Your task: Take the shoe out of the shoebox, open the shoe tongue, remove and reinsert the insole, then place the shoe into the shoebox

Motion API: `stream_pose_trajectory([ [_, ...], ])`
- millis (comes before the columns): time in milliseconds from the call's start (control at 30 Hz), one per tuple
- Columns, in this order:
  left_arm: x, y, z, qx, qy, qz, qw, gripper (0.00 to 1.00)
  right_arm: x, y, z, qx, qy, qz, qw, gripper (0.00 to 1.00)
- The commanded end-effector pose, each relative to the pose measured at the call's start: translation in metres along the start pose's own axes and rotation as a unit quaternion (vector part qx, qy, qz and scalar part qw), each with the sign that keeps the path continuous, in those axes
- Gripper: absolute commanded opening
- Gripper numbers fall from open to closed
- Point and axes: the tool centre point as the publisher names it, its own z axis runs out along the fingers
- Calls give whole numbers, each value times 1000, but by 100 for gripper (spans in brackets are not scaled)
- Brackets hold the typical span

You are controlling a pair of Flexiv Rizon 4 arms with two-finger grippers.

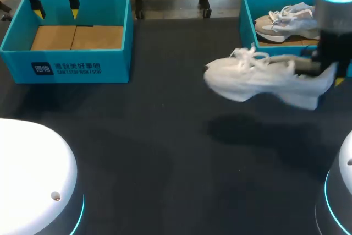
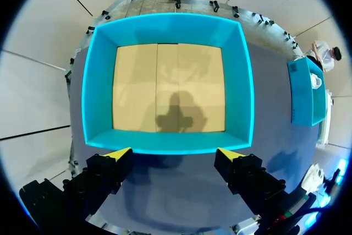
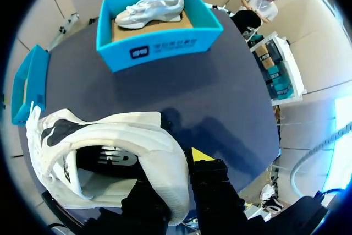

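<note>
Clamping white sneaker [image 1: 258,78] at heel, right gripper [image 3: 174,165] holds it above black table [image 1: 165,141] beside right shoebox [image 1: 246,17]; left gripper [image 2: 175,154], fingers [image 2: 117,154] apart, over left shoebox [image 1: 71,69].

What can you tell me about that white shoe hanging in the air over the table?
The white shoe is a sneaker with a chunky sole, loose white laces and a dark lining inside its opening. It looks like soft fabric and foam. It hangs roughly level above the dark table, touching nothing below and casting a shadow there, with its toe toward the table's middle. The right end effector clamps its padded heel rim.
</note>
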Motion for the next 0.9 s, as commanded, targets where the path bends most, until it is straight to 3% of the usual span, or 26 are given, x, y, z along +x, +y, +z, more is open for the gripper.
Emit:
stream_pose_trajectory([
  [33,0,0,-1,0,-1,0,1000,100,2,-28,4,-33,3,2,999,0],
  [433,0,0,-1,0,-1,0,1000,100,2,-28,4,-33,3,2,999,0],
  [667,0,0,-1,0,-1,0,1000,100,108,-74,10,-66,13,-70,995,0],
  [733,0,0,-1,0,-1,0,1000,100,130,-88,10,-76,-13,-87,993,0],
  [900,0,0,-1,0,-1,0,1000,100,170,-114,20,-68,9,-114,991,0],
])
